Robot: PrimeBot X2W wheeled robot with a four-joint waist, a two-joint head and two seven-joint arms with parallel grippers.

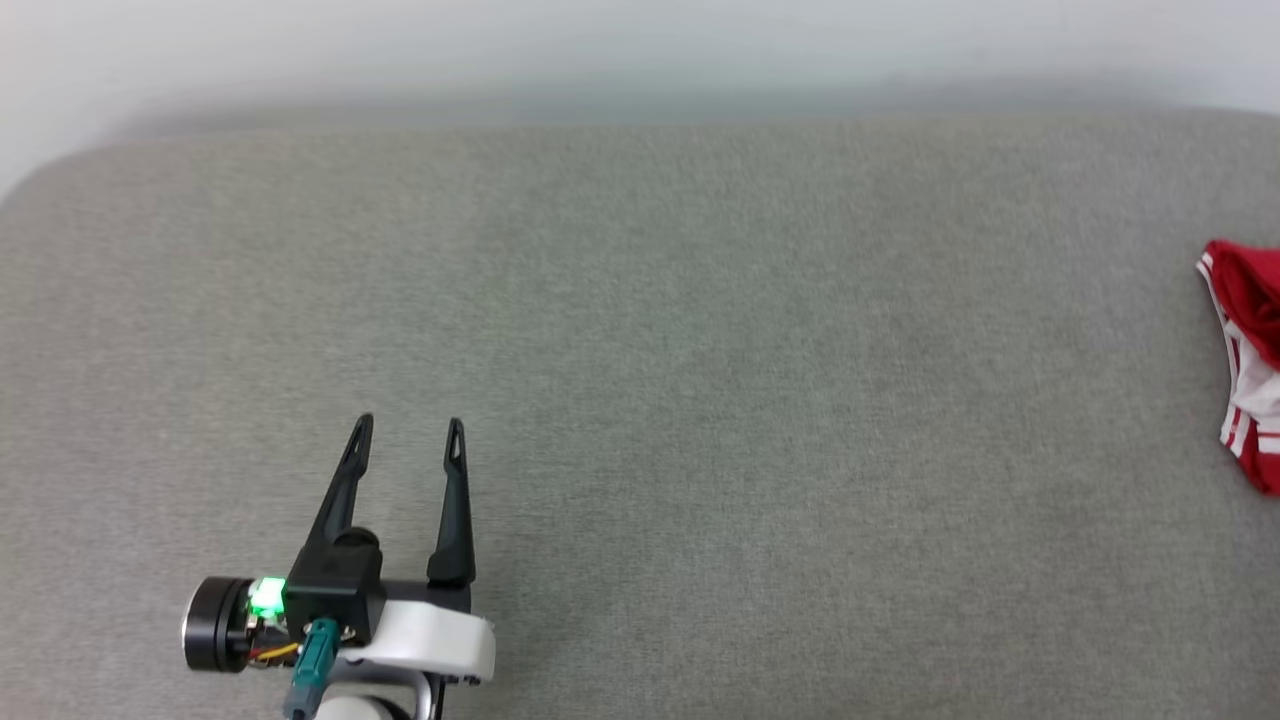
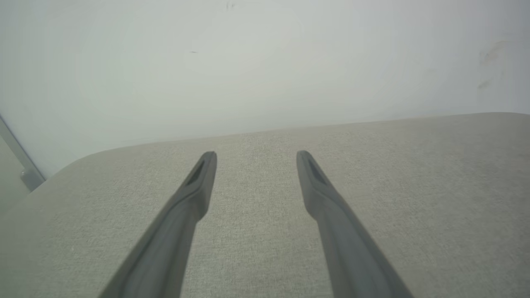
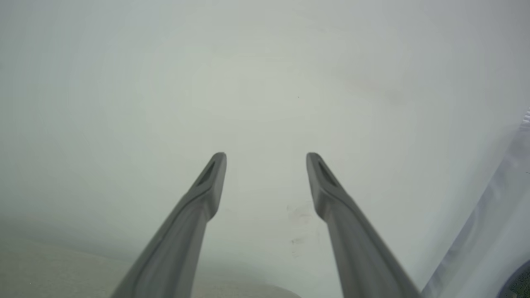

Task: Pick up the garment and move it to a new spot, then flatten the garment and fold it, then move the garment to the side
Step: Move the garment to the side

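1. Spreading wide, a grey woven fabric surface [image 1: 700, 350] is backed by a pale plain wall [image 1: 640, 40].
2. The bunched red-and-white T-shirt [image 1: 1255, 300] is seen at three o'clock.
3. The left gripper [image 1: 410, 423], at seven o'clock, and the right gripper [image 3: 266, 156] are spread, empty.

The left gripper [image 1: 410, 423] is over the grey fabric table [image 1: 700, 300] toward its front-left, fingers spread, holding nothing. The red-and-white garment [image 1: 1252, 300] lies bunched far toward the table's right side.
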